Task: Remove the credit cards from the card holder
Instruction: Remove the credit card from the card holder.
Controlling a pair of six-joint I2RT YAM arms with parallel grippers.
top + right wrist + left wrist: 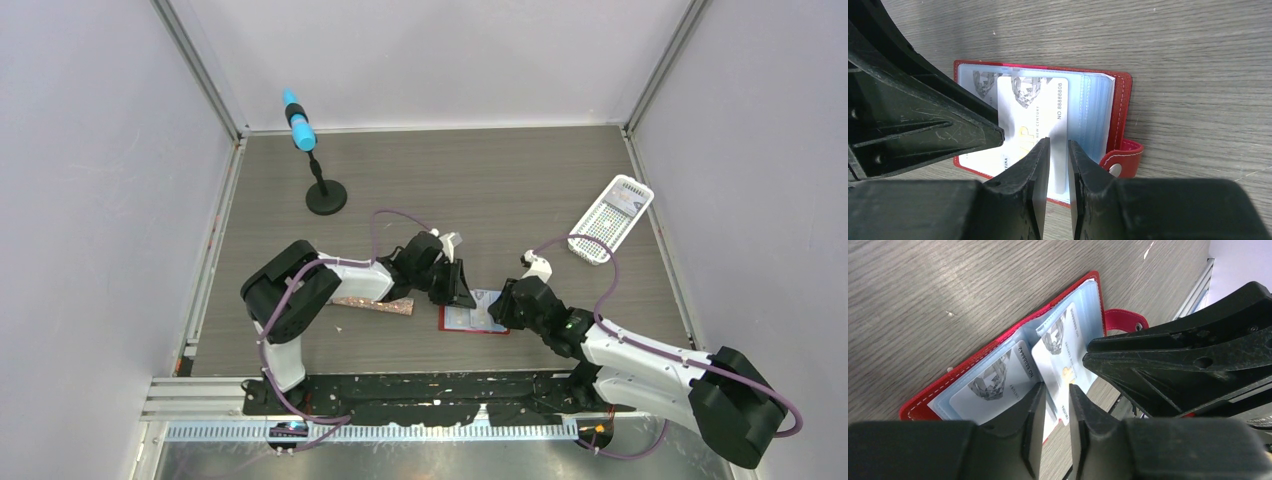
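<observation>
Card holder [1122, 95] shows stitched red cover, glossy rectangular credit cards [1033, 107].

White basket [600, 228] back right; blue-topped stand [326, 198] back left; glittery tube [372, 305] lying flat

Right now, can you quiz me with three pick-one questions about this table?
1. Where is the white basket?
A) at the far right of the table
B) beneath the left arm
C) at the near left corner

2. What colour is the card holder cover?
A) green
B) yellow
C) red

3. How is the card holder?
A) snapped shut
B) lying open
C) standing upright

Answers:
1 A, it lies off to the right, far back.
2 C, its outer edge and snap tab are red.
3 B, its pages lie flat with cards showing.
</observation>
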